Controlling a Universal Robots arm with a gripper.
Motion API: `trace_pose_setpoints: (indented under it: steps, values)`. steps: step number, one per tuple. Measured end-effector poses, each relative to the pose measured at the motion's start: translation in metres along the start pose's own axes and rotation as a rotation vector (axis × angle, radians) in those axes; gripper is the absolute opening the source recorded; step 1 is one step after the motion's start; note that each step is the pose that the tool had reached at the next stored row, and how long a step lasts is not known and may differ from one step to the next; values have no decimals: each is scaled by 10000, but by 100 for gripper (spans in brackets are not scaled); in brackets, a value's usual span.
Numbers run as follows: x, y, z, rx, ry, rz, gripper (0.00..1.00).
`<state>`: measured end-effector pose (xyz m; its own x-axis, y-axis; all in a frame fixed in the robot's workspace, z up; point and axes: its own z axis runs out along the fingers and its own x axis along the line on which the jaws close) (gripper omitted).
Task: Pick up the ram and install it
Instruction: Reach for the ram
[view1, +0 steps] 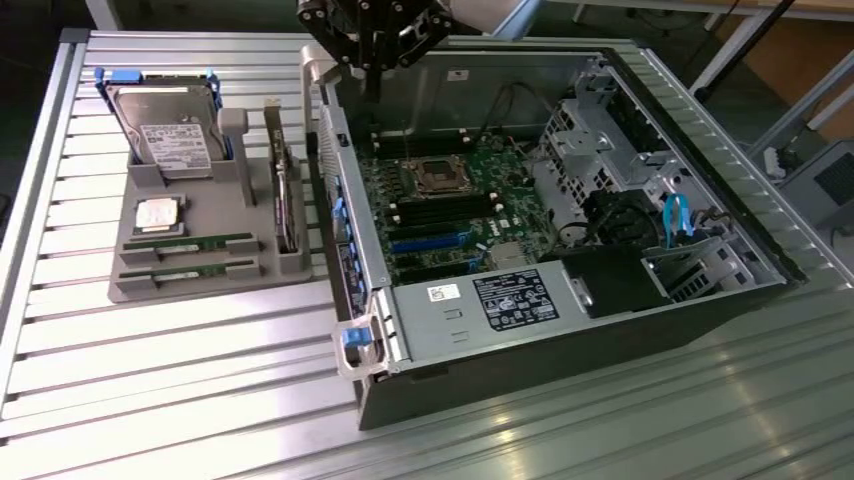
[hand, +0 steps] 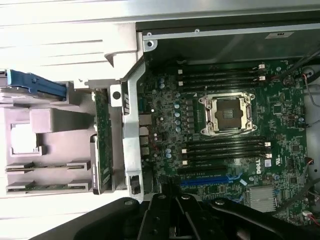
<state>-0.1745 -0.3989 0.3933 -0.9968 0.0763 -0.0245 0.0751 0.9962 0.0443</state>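
Two ram sticks, thin and green, lie side by side in the front slots of the grey tray (view1: 134, 290). One ram stick (view1: 187, 243) (hand: 45, 167) is the farther, the other (view1: 187, 270) (hand: 45, 187) the nearer. My black gripper (view1: 379, 62) (hand: 176, 202) hangs high over the back left edge of the open computer case (view1: 747, 260), well away from the tray. Its fingers are shut together with nothing between them. Below it lies the green motherboard (view1: 494, 215) (hand: 280, 115), with dark memory slots (hand: 225, 150) on either side of the bare processor socket (view1: 437, 177) (hand: 227, 114).
On the tray also stand a hard drive (view1: 167, 130), a square silver processor chip (view1: 158, 213) and an upright dark expansion card (view1: 283, 195). The case's raised grey side frame (view1: 334, 200) stands between tray and motherboard. A drive cage and cables (view1: 674, 225) crowd the case on the exterior view's right.
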Motion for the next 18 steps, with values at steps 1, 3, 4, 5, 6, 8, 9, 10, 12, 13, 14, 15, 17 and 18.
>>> trace_pose_setpoints:
  steps: [1, 3, 4, 5, 6, 8, 9, 10, 12, 13, 14, 15, 17, 18]
  values:
    - [78, -6, -2, 0, 1, -1, 9]
    - [195, -15, -5, -1, 0, -1, 9]
    - [263, -20, -7, -1, 0, -1, 9]
    - [372, -28, -10, 0, 0, 0, 9]
    - [427, -32, -12, 0, 0, -2, 9]
    - [580, -44, -16, 0, 1, 0, 9]
    - [647, -49, -18, 0, 0, -1, 9]
    - [693, -52, -18, -1, -1, 1, 9]
    - [749, -57, -20, -1, 1, 0, 9]
    - [779, -59, -20, -1, 0, 0, 9]
    - [862, -65, -23, 0, 2, -1, 9]
    - [900, -68, -24, 0, 3, 0, 9]
    - [996, -75, -26, 0, 7, 0, 9]
    - [1047, -79, -28, 1, 11, 0, 9]
